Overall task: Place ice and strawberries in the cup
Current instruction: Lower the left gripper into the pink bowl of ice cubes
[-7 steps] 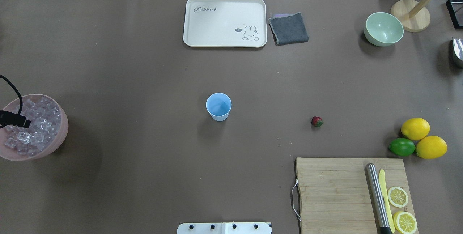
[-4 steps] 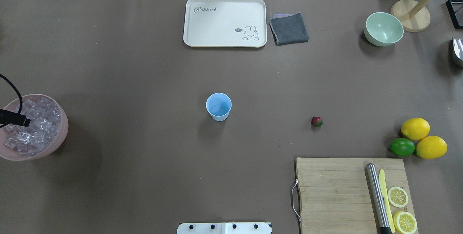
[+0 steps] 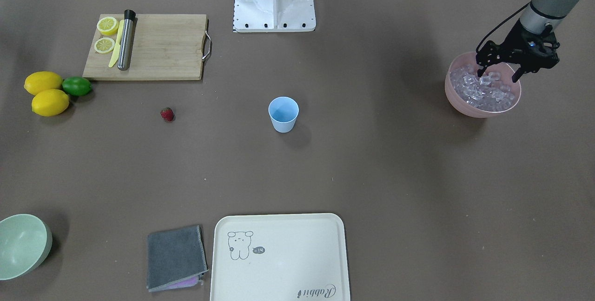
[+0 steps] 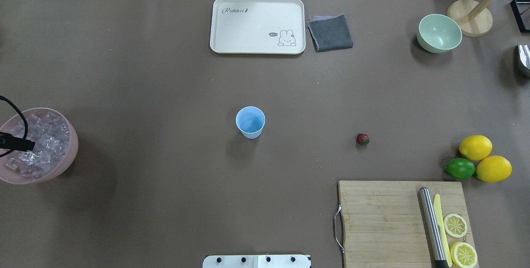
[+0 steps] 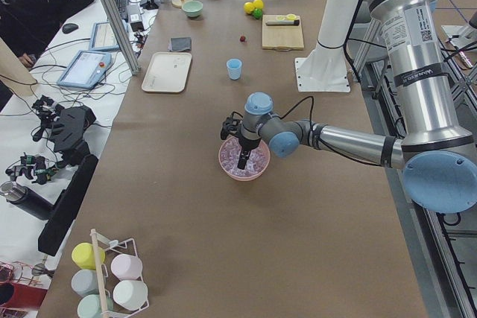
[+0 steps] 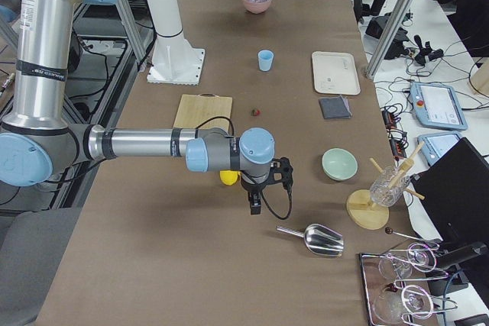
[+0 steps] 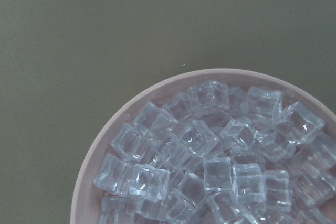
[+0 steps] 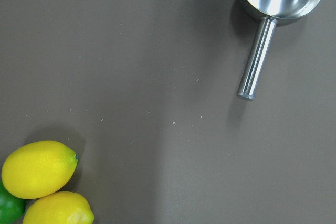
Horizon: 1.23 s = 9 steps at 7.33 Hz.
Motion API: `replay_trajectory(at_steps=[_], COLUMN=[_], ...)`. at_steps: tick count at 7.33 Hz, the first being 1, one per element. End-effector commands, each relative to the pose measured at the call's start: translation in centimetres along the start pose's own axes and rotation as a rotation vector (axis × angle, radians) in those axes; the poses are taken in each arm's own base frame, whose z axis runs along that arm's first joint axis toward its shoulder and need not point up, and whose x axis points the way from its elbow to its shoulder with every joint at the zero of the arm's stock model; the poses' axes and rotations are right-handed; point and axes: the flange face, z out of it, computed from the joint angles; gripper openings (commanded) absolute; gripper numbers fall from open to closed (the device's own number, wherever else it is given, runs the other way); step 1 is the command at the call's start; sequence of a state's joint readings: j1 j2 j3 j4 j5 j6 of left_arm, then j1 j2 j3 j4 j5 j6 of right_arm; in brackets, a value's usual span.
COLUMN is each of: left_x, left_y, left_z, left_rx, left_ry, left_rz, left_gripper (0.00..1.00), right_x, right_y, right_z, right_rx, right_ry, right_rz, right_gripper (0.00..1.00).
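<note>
Brown table covering (image 3: 372, 175) carries the full layout.

Front-facing view: the left gripper (image 3: 497, 72) hangs over the pink bowl (image 3: 481, 111). Its fingers are spread apart, with the tips at the top of the ice (image 3: 488, 94), and nothing is seen pinched between them. The cup (image 3: 283, 114) stands upright mid-table, well apart from the bowl, and appears empty. The strawberry (image 3: 167, 114) lies on the bare table between the cup and the cutting board (image 3: 153, 50), touching neither.

Overhead view: only one dark finger of the left gripper shows over the ice. The rest is cut off at the picture's edge. The cup interior is plain blue.

Exterior left view: the near arm reaches down to the bowl. Whether the tips touch any cube cannot be settled here.

Exterior right view: the right gripper (image 6: 256, 205) hovers above the table near the lemons (image 6: 228, 177) and the metal scoop (image 6: 325, 240), far from the task items. Its fingers are spread apart.

Left wrist view: the cubes lie loosely heaped. No fingers are in frame.

Right wrist view: lemons, part of a lime and scoop only. No fingers are visible.

Assessment: the step in hand is the first ice pick, and neither item is in the cup yet. The next move calls for lowering onto one cube, closing on it, lifting clear and carrying it to the cup. The cubes look small and slick, so slippage is a risk.
</note>
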<state>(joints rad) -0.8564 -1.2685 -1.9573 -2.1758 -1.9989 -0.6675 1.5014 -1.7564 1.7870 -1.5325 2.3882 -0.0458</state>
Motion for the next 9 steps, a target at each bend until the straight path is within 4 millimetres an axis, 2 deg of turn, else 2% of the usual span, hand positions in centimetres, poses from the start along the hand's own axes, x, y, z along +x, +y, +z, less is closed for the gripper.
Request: replay_trajectory(at_steps=[1,3,9], left_x=[0.6,0.5,-0.3], left_y=[0.4,0.7,1.3], left_z=[0.6,0.7,2.0], left_rx=[-0.013,-0.024,-0.064], left_ry=[0.004,0.011,0.018], left_rz=[0.016,0.019,0.000], left_gripper=[0.84,0.62,0.62], right_x=[0.0,0.0,0.0], right_y=[0.0,0.0,0.1], right_z=[0.1,0.1,0.1], right_rx=[-0.003,-0.003,-0.003], right_ry=[-0.001,-0.001,-0.001], right_rz=[-0.001,-0.003,-0.003], right_gripper=[1.00,1.00,1.00])
